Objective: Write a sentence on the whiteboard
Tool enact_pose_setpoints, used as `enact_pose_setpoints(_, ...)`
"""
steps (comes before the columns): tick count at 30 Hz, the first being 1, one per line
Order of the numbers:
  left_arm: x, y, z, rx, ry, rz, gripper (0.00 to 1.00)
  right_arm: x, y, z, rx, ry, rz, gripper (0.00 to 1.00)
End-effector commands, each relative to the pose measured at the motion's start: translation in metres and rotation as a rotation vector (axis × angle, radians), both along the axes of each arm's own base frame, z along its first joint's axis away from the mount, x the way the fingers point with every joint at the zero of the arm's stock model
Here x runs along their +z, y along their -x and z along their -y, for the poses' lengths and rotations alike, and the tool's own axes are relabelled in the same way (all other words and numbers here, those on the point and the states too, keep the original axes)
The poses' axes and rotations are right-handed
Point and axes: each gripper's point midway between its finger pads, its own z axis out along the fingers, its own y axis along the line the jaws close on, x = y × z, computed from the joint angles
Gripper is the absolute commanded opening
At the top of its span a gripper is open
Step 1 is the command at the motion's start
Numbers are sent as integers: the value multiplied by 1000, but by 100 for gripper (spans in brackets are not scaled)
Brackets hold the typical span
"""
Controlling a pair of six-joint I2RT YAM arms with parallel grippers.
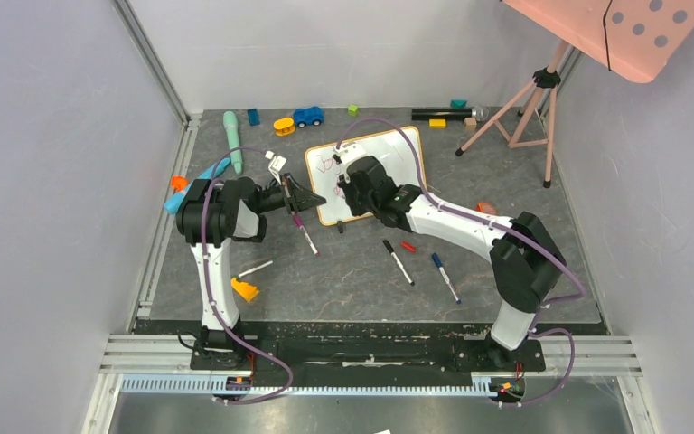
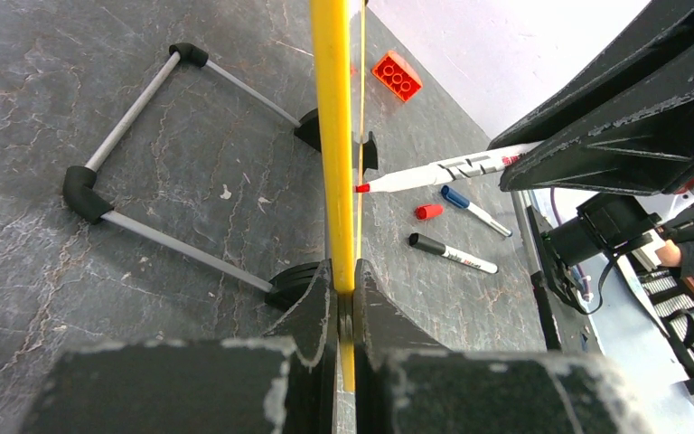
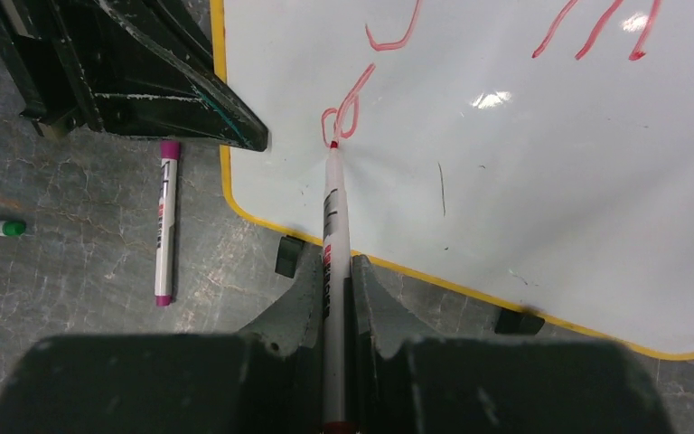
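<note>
While the dark worktop [image 1: 352,280] carries the whiteboard [image 1: 401,149], propped just above the centre of the overhead view, the writing step looks to be in hand and early. The left claw [image 2: 345,285] is clamped on the board's yellow left edge, steadying it. The right claw [image 3: 336,271] is closed on a red marker [image 3: 332,199], whose tip touches the board near its lower left corner. The sentence [image 3: 357,89] is only a few red strokes. Next comes, I judge, even tip pressure and small sideways strokes against a firmly held board.
</note>
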Motion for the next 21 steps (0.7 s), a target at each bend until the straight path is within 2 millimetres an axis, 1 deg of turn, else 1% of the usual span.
enact_pose_setpoints(1, -18, 25, 6, -123, -33, 73, 2, 20, -17, 7, -52, -4, 66, 0)
enact_pose_setpoints(3, -18, 25, 6, -123, -33, 70, 2, 30, -25, 3, -58, -15, 82, 0)
enact_pose_setpoints(4, -18, 25, 6, -123, -33, 69, 2, 31, -26, 1, -57, -16, 81, 0)
enact_pose_setpoints(6, -18, 25, 6, -124, -33, 70, 2, 22, -22, -2, -39, -13, 54, 0)
enact_pose_setpoints(9, -18, 26, 6, -127, -34, 72, 2, 1, -9, 3, -18, -8, 7, 0)
enact_pose_setpoints(12, -18, 25, 6, -123, -33, 72, 2, -2, -3, 5, -13, -12, -2, 0)
enact_pose_setpoints(18, -18, 26, 6, -123, -33, 70, 2, 26, -24, -1, -42, -27, 60, 0)
enact_pose_setpoints(21, -18, 26, 6, -125, -34, 71, 2, 32, -27, -3, -39, -29, 66, 0)
